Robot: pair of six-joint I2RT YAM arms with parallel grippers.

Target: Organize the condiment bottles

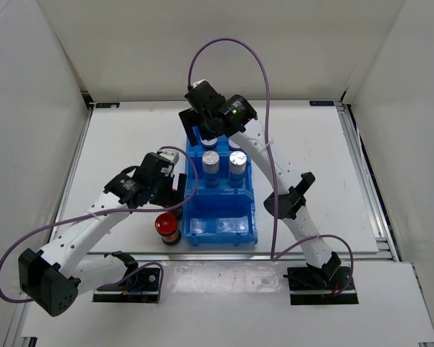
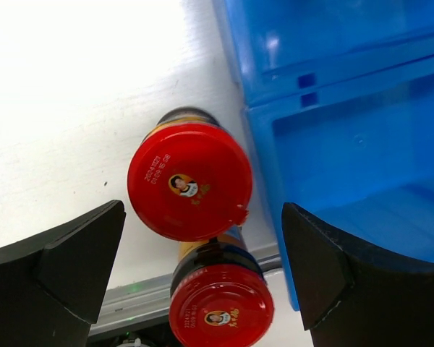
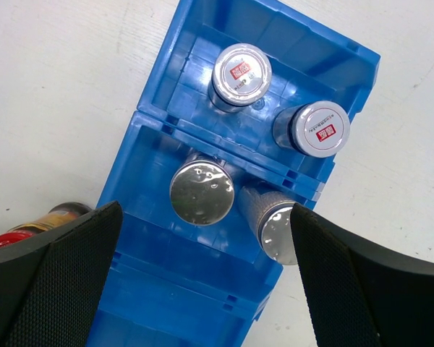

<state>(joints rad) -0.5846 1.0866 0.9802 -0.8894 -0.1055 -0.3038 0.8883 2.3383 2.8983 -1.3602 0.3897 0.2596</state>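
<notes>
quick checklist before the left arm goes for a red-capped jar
1. left gripper open and empty: ok
2. first red-capped jar framed between its fingers in the left wrist view: ok
3. room for a finger beside the second red-capped jar: cannot tell
4. near compartment of the blue bin free: ok
5. four silver-capped jars in the other two compartments: ok
6. right gripper open, over the bin, away from the red-capped jars: ok

Red-capped jar (image 3: 36, 225) partly hidden behind right tool finger (image 3: 50, 282).
</notes>
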